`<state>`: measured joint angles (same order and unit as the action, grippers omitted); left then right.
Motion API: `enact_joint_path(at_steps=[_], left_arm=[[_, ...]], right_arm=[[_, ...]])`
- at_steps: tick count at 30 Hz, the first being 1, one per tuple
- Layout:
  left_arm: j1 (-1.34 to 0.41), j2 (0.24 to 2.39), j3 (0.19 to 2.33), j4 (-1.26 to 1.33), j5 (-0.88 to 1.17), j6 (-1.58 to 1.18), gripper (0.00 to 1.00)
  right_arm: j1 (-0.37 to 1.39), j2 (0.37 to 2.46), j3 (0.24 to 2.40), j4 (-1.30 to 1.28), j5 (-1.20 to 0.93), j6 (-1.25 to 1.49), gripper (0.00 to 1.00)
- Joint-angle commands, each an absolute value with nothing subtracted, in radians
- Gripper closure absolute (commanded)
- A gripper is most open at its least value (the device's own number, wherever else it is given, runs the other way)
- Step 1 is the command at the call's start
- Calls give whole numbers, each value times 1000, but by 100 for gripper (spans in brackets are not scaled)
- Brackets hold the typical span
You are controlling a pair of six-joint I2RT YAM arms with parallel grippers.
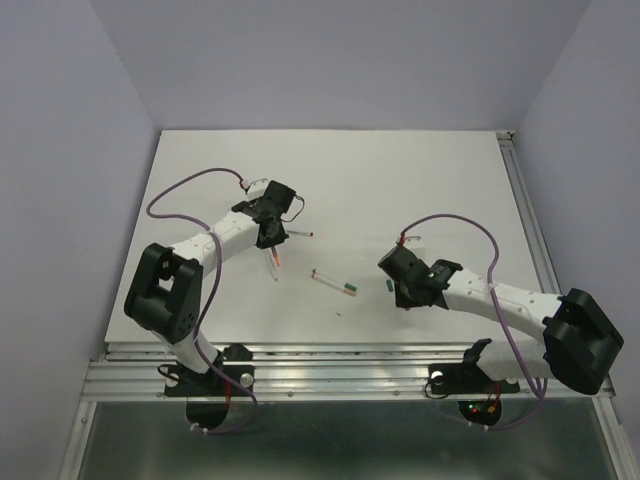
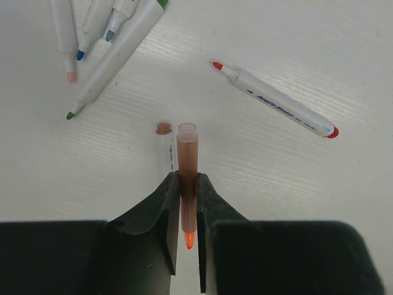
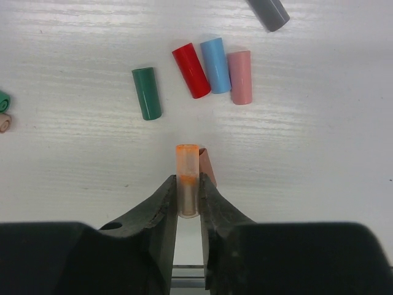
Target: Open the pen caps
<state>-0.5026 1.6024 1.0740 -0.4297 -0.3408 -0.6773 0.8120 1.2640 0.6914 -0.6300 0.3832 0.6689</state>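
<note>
My right gripper (image 3: 188, 179) is opening around an orange pen cap (image 3: 187, 161), just above the table; the gripper also shows in the top view (image 1: 400, 287). Beyond it lie several loose pen caps: green (image 3: 146, 93), red (image 3: 191, 70), blue (image 3: 215, 65) and pink (image 3: 239, 77). My left gripper (image 2: 188, 178) is shut on an uncapped orange pen (image 2: 187, 147). Its orange tip points back between the fingers and its barrel sticks out ahead. In the top view the left gripper (image 1: 272, 240) is over the left middle of the table.
An uncapped red pen (image 2: 276, 104) lies ahead and right of the left gripper. Several uncapped pens (image 2: 116, 49) fan out at its far left. A white barrel with a brown end (image 2: 163, 132) lies beside the held pen. A grey cylinder (image 3: 268, 13) sits beyond the caps.
</note>
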Motion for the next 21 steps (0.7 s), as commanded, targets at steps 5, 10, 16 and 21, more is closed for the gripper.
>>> enact_joint_path(at_steps=[5,10,16,21], left_arm=[[-505,1634,1143,-474,-362,-658,71],[-505,1635,1152,-479,-368,-653,60],[-505,1609,1146,-477,-357,-657,46],[-506,1542,1135,-462,-287,-653,39]], right_arm=[[807,1264,753,-623,433,678,71],[805,1301,765,-620,434,684,67],[807,1299,793,-629,416,689,56],[807,1238,833,-658,393,695,40]])
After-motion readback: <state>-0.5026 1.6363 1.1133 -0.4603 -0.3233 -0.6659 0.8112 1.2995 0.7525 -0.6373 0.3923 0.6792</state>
